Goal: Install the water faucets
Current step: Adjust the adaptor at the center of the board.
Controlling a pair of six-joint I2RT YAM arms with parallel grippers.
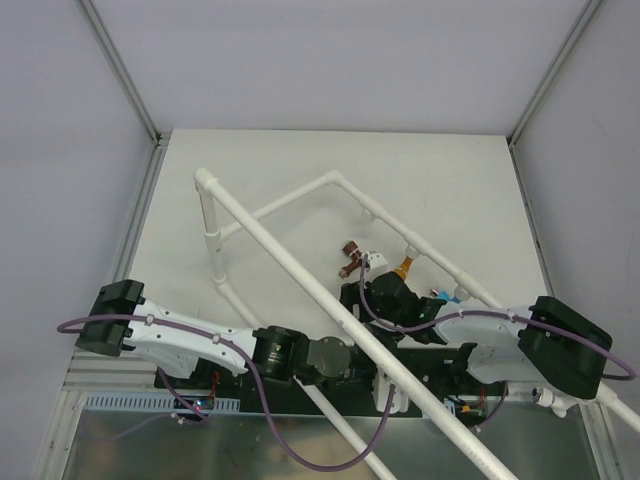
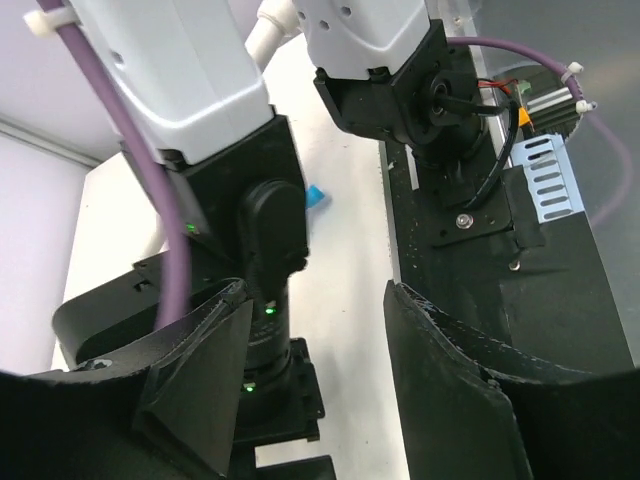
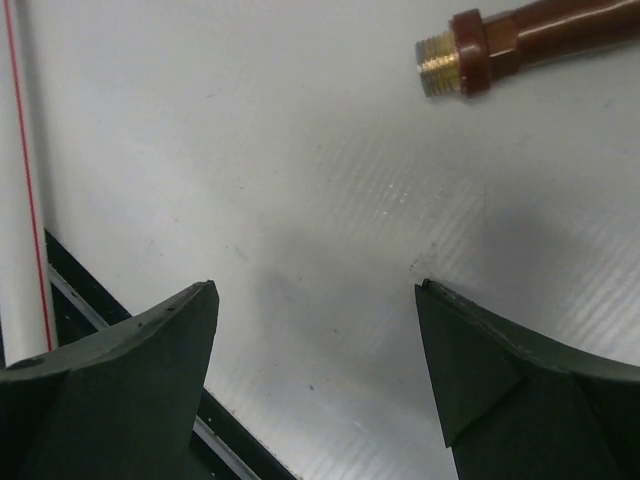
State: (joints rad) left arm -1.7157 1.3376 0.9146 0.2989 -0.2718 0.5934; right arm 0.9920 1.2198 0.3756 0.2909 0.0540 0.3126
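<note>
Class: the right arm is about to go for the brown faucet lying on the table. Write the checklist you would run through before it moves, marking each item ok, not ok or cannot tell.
1. Right gripper open and empty: ok.
2. Brown faucet visible in the right wrist view, brass threaded end showing: ok.
3. Brown faucet between the right jaws: not ok. It lies ahead and off to one side, apart from them.
4. Left gripper open, holding nothing: ok.
5. Left gripper clear of the right arm: cannot tell. The arm fills its view close ahead.
6. Free socket on the white pipe frame for this faucet: cannot tell.
</note>
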